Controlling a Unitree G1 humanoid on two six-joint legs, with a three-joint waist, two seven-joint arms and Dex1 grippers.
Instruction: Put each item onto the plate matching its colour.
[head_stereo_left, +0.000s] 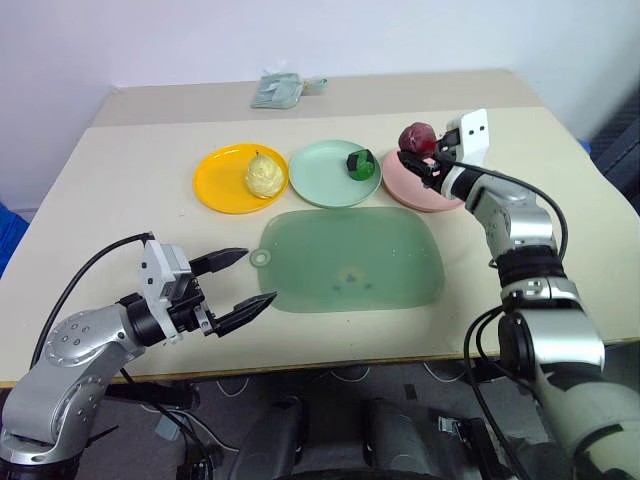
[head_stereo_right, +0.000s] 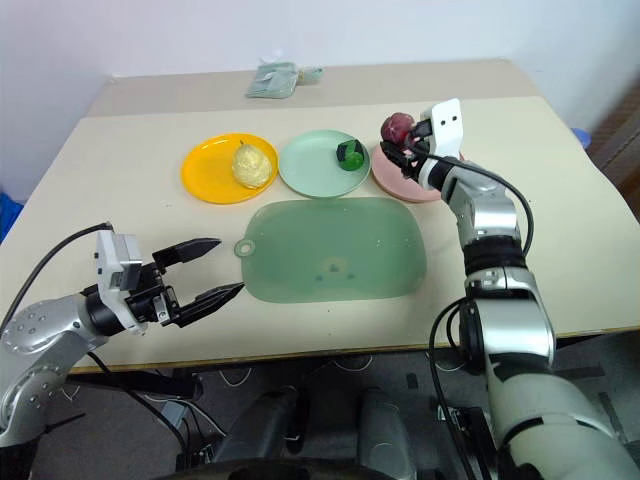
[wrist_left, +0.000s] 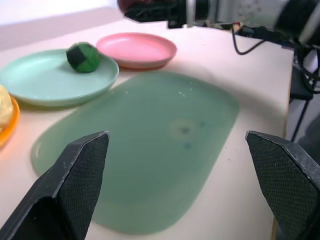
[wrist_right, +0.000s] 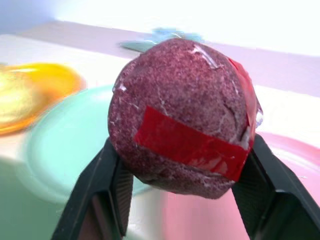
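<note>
Right claw (head_stereo_left: 424, 152) clamps the red item (head_stereo_left: 416, 137), held above the pink plate (head_stereo_left: 412, 187) (its far rim directly beneath). Release needs only lowering. Left claw (head_stereo_left: 240, 283) gapes wide, empty, well apart.

A beige worktop (head_stereo_left: 130, 170) fills most of the frame. Across the upper middle sit three plates in a row: an orange-yellow plate (head_stereo_left: 222, 185) with the pale yellow item (head_stereo_left: 263, 176) on its right part, a mint green plate (head_stereo_left: 320, 178) carrying the dark green item (head_stereo_left: 361, 164) near its right rim, and a pink plate (head_stereo_left: 415, 190). Over the pink plate the right end effector (head_stereo_left: 425, 158) grips the dark red item (head_stereo_left: 416, 137). Below the plates lies a large translucent green mat (head_stereo_left: 350, 260). At lower left, the left end effector (head_stereo_left: 245, 280) hangs with fingers spread, tips by the mat's left edge. A pale green bundle (head_stereo_left: 280, 90) lies at the far edge.
</note>
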